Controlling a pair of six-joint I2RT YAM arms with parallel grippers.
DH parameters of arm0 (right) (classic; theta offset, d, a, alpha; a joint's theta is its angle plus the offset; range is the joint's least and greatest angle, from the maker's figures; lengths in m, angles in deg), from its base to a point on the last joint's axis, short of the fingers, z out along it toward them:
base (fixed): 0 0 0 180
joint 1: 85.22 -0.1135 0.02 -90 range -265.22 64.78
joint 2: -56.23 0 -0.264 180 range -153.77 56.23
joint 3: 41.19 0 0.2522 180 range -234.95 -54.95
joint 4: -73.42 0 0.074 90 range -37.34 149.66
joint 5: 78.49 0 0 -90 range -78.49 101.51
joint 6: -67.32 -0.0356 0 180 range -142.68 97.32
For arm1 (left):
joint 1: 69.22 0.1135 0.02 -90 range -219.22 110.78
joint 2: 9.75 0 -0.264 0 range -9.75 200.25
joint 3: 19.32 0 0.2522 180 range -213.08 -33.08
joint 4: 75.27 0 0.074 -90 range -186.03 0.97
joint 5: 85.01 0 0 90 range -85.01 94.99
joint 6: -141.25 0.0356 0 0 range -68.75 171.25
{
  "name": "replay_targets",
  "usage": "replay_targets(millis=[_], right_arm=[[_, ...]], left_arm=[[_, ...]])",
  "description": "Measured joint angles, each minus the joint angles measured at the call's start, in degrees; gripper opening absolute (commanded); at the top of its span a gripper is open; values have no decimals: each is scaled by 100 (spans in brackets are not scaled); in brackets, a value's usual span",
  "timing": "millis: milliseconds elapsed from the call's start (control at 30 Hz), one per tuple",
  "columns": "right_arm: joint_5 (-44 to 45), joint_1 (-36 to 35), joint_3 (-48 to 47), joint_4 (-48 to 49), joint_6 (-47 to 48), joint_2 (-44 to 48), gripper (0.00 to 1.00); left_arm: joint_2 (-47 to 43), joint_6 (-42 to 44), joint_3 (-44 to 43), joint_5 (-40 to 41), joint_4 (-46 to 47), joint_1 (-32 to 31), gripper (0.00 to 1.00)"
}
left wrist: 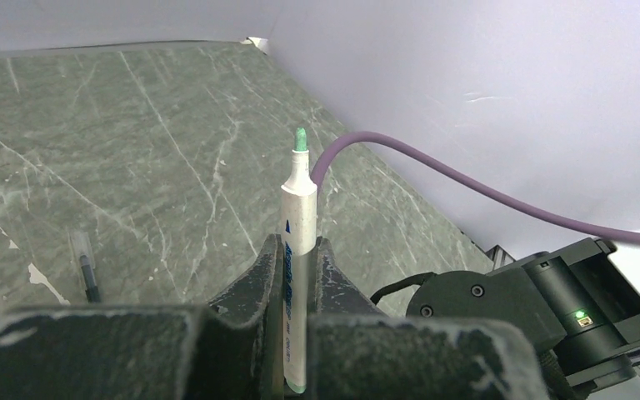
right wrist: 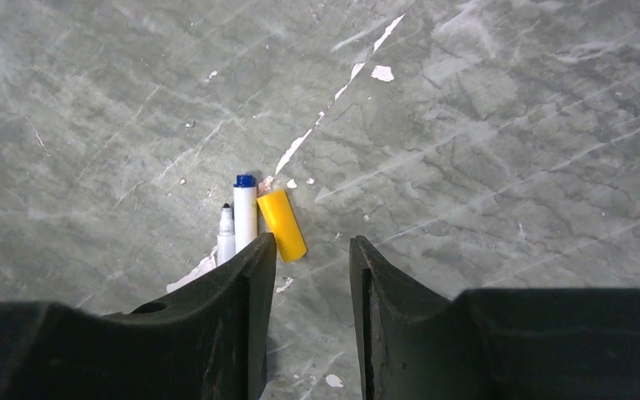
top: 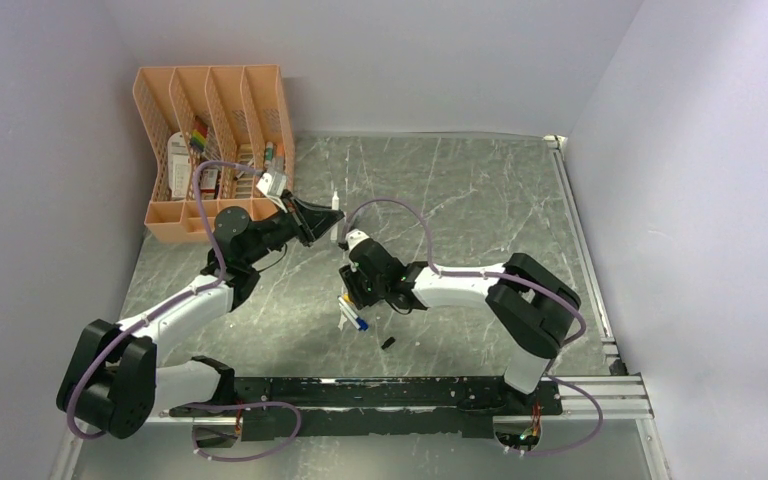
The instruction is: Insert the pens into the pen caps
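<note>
Top view: I am holding the white pen (top: pixel 335 212) upright over the middle of the surface (top: pixel 460 200). Left wrist: the left gripper (left wrist: pixel 297 248) is pinching its lower barrel; pushing could tilt it. Right wrist: the right gripper (right wrist: pixel 312 243), spread, is hovering off-centre by the yellow cap (right wrist: pixel 282 223), risking nudging it.

You have four slim pens to count. Three are white-barrelled. The green-tipped pen (left wrist: pixel 298 218) stands upright left of the middle. The dark-tipped pen (right wrist: pixel 226 235) and the blue-ended pen (right wrist: pixel 245 212) lie side by side near the middle of the table. Whether that blue end is a cap, you cannot tell. The fourth is a dark pen (left wrist: pixel 89 271) with a clear end, lying alone; it shows small, so count it with caution. Loose caps come to two: one yellow cap (right wrist: pixel 282 223) and one black cap (top: pixel 388 343). At the far left you have one orange desk organiser (top: pixel 215 150) with four slots. There are two purple cables, one on the left (top: pixel 196 190) and one on the right (top: pixel 392 201).
</note>
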Motion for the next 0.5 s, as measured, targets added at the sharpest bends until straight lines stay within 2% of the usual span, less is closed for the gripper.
replay_targets(millis=[267,333,500], right_arm=[[26,-57,-81,48,83,-212,36],[31,-81,-94,103,114,-249,33],[96,-118,-90,129,162,-264,17]], left_arm=[[50,-59,2,26,-7,20,7],[50,-59,2,33,-17,24,7],[59,-59,2,33,-26,28,7]])
